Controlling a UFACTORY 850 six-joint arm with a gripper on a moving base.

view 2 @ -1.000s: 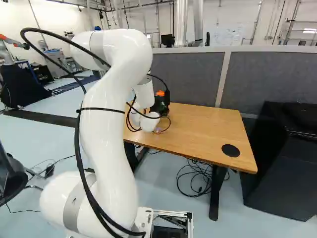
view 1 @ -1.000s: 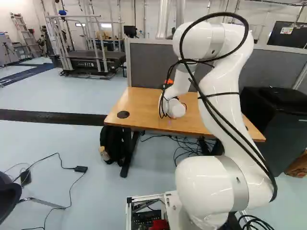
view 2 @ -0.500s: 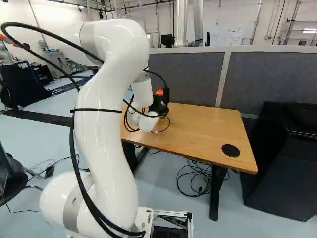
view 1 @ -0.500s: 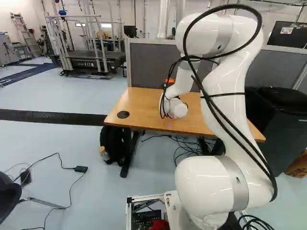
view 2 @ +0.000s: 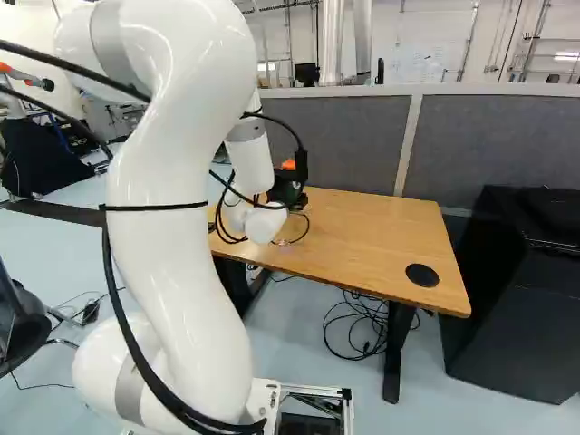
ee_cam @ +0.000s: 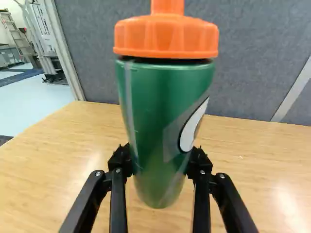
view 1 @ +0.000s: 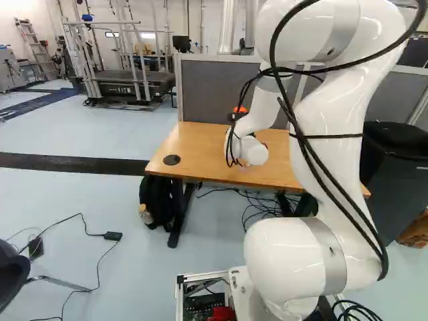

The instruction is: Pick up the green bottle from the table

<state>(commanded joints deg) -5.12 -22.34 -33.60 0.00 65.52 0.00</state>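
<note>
Clasping the green bottle (ee_cam: 155, 104) by its narrowed lower body, the tool (ee_cam: 160, 159), desk (ee_cam: 58, 150) at its six o'clock, likely has a light, springy, slightly slippery load.

Right base view: glossy white jointed arm (view 2: 172, 236) bent; black two-fingered gripper (view 2: 285, 192) near the centre, clamped partway.

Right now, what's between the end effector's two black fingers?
The green bottle with its orange lid: the wrist view shows the end effector gripping it from both sides.
</note>
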